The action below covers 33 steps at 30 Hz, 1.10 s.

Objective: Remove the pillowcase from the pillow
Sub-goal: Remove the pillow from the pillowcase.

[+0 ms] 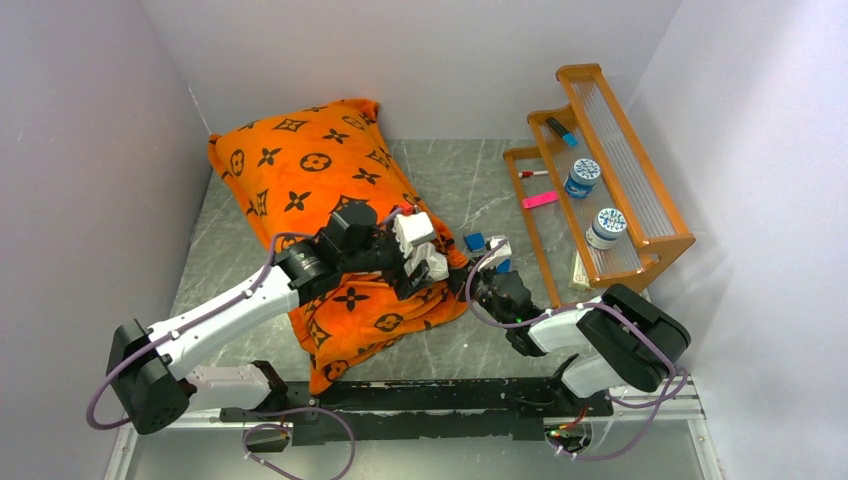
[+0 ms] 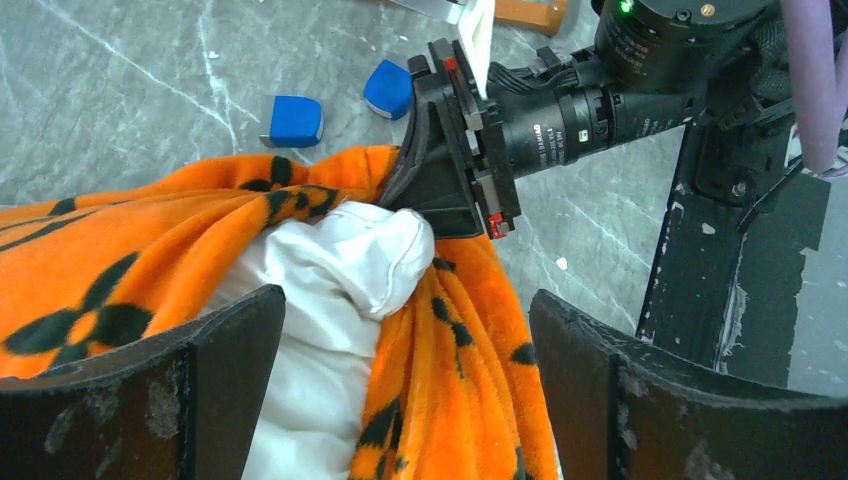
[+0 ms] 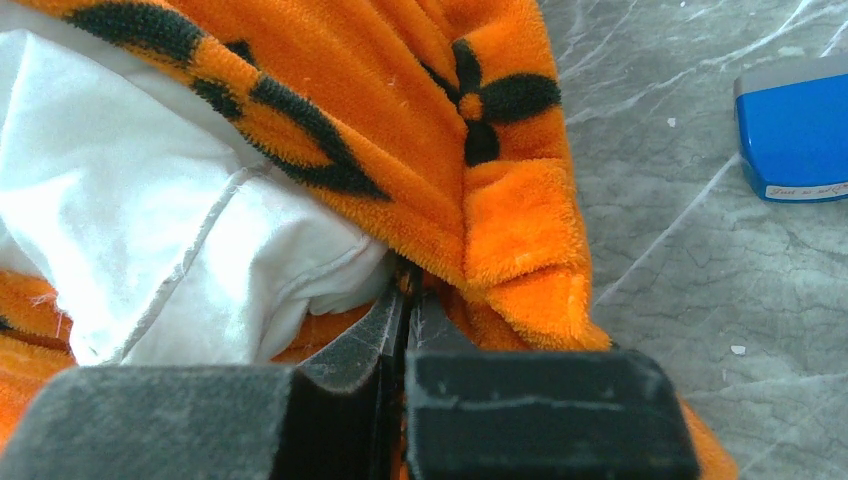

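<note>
- The pillow (image 2: 330,290) is mostly hidden inside the pillowcase (image 1: 320,170). Only a white corner is seen, bulging from the opening at the centre of the left wrist view.
- In the top view the pillowcase lies from upper left to centre of the table (image 1: 460,180). Its opening is covered there by the left gripper (image 1: 420,250).
- The left gripper's jaws are spread wide on either side of the exposed corner, and nothing is grasped.
- The right gripper (image 3: 405,300) is clenched on the pillowcase hem beside the white corner, with its tips buried in the orange pile.
- The wooden rack (image 1: 640,215) at the right of the top view holds two blue-and-white jars (image 1: 582,177), a marker (image 1: 560,130) and a pink item (image 1: 539,200) too small to identify.
- Blue blocks (image 1: 475,241) lie on the table between rack and pillowcase.
</note>
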{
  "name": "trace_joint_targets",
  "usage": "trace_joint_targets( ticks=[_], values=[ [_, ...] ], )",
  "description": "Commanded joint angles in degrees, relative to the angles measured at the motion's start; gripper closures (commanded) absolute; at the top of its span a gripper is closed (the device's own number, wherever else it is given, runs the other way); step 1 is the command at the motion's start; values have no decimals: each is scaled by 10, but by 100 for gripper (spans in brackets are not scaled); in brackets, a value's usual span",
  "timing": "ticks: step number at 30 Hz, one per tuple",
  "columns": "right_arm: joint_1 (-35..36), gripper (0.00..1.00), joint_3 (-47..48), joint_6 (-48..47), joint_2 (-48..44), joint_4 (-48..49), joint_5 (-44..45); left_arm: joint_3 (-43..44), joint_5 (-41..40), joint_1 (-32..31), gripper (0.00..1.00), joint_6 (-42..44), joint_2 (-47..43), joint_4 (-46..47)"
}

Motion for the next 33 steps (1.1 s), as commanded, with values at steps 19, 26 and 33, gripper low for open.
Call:
trace_joint_targets(
  ticks=[19,26,33],
  values=[
    [3,100,-26,-5,2,-51,-6,-164,-329,-141,3,123,28,294],
    [4,100,-28,-3,0,-48,-10,-163,-378,-162,3,148,77,368],
    [3,100,-30,-3,-6,-48,-12,-144,-417,-163,3,140,121,382]
  ],
)
